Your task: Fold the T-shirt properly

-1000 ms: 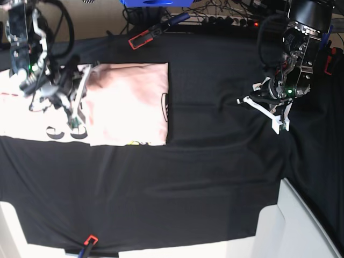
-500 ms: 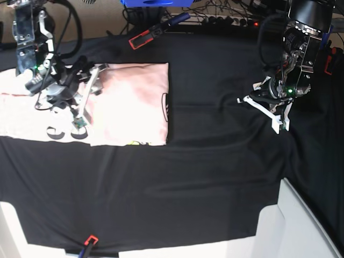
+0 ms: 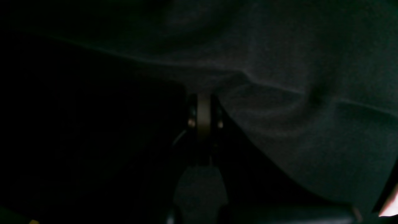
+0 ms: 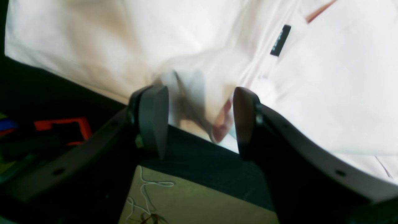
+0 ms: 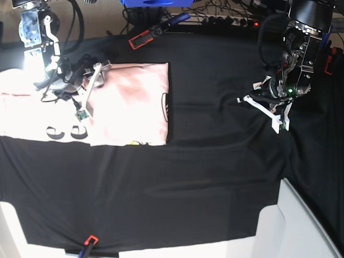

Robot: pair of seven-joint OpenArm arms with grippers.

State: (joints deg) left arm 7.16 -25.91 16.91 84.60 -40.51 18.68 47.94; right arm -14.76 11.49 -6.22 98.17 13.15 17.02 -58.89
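t-shirt [image 5: 129, 105] is lying flat at the far left of the counter [image 5: 215, 177] on the black cloth [image 5: 204, 134], partly folded, a pink panel doubled over with black lettering peeking out along its left and right edges. right pincer [image 4: 199, 121] is hanging over the shirt's far edge with its jaws standing wide and gripping nothing, a bunched fold of fabric showing between them. left pincer [image 5: 279, 115] is sitting well apart on the bare cloth, jaws pressed together and empty.
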